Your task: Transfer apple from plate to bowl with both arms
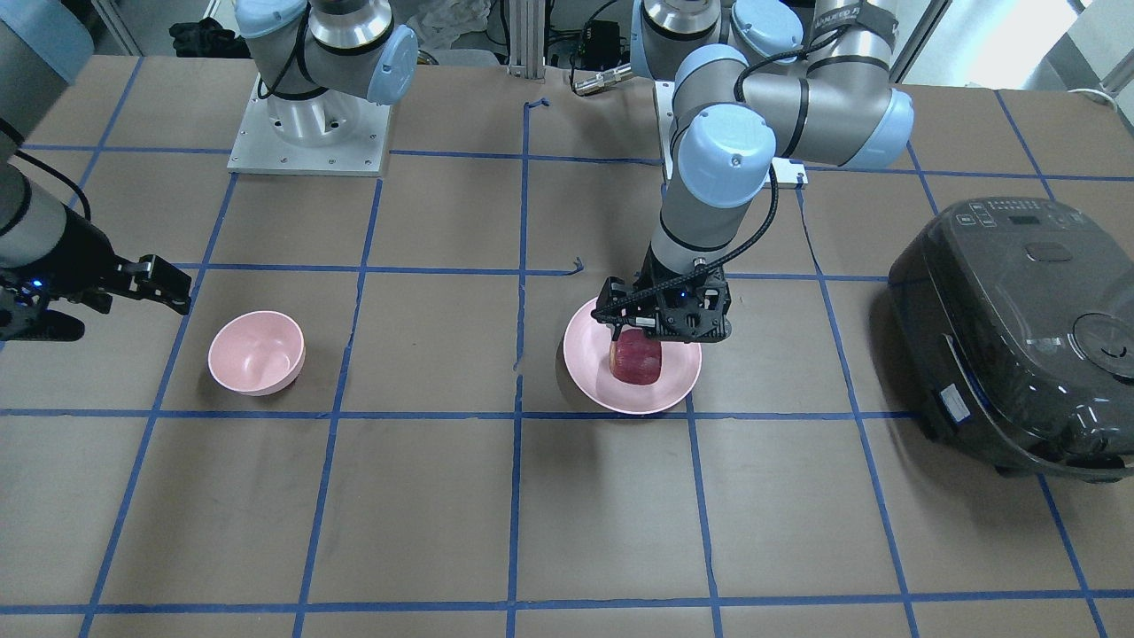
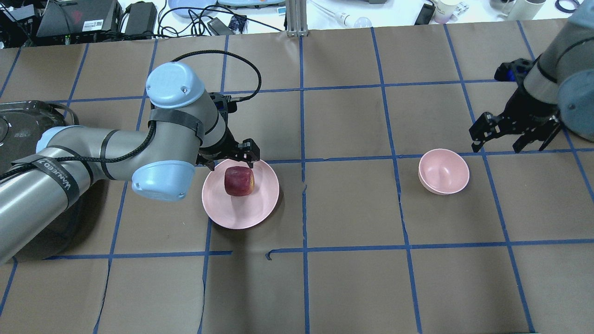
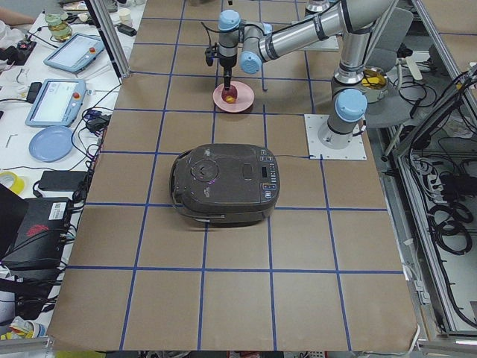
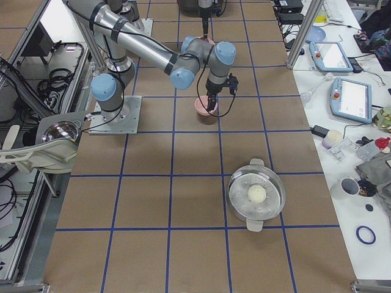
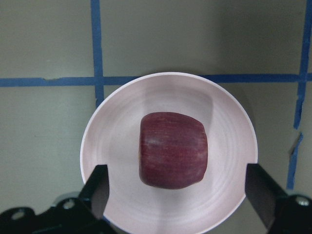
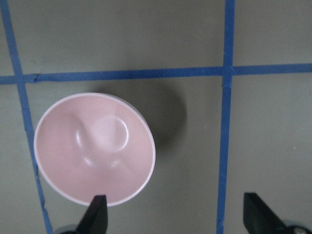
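The dark red apple [image 2: 239, 181] sits in the middle of the wide pink plate [image 2: 241, 215]. My left gripper [image 2: 231, 162] hangs open just above it. In the left wrist view the apple [image 5: 173, 148] lies on the plate [image 5: 117, 126] between the two spread fingers [image 5: 100, 187], which do not touch it. The small pink bowl [image 2: 444, 171] stands empty to the right. My right gripper [image 2: 499, 141] is open and empty, just beyond the bowl on its outer side. In the right wrist view the bowl [image 6: 95, 146] lies at lower left.
A dark rice cooker [image 1: 1019, 337] stands at the table's end on my left arm's side, near the plate. A pot with a glass lid [image 4: 256, 195] stands towards the table's end on my right side. Blue tape lines grid the brown table [image 2: 352, 208].
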You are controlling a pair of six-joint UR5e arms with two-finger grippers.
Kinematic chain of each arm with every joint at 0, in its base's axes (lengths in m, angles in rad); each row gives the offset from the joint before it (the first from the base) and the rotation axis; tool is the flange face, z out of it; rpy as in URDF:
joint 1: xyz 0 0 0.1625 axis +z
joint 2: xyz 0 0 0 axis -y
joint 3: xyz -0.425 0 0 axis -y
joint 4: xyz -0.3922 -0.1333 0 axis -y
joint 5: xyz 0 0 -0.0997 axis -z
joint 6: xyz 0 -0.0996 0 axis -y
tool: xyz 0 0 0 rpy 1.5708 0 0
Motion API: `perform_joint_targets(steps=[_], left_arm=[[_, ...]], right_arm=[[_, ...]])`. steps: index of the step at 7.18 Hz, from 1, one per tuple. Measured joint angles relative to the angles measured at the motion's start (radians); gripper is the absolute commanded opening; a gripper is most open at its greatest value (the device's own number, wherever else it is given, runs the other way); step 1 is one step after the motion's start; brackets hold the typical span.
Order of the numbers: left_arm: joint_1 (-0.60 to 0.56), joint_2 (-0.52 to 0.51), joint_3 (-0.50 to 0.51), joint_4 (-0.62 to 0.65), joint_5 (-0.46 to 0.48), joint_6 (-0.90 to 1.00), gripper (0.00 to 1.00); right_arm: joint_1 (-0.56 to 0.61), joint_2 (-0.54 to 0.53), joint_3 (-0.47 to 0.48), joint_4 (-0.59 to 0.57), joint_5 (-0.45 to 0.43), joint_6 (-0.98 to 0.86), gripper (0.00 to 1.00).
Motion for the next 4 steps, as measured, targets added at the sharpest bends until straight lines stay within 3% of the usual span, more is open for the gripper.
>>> perform_joint_targets(steps=[1,2,3,4], left_arm=[[-0.006,-0.029,-0.006,0.010,0.002,0.000,1.00],[-0.011,-0.054,-0.007,0.018,0.007,0.002,0.98],[-0.014,-0.074,-0.006,0.030,0.010,0.004,0.79],[-0.015,-0.088,-0.007,0.041,0.011,0.005,0.62]], right_arm=[[-0.005,0.026,0.080,-0.126,0.005,-0.002,0.84],[-0.007,0.055,0.119,-0.202,0.025,-0.002,0.58],[-0.007,0.081,0.134,-0.246,0.058,-0.005,0.16],[-0.008,0.097,0.139,-0.271,0.076,-0.021,0.00]])
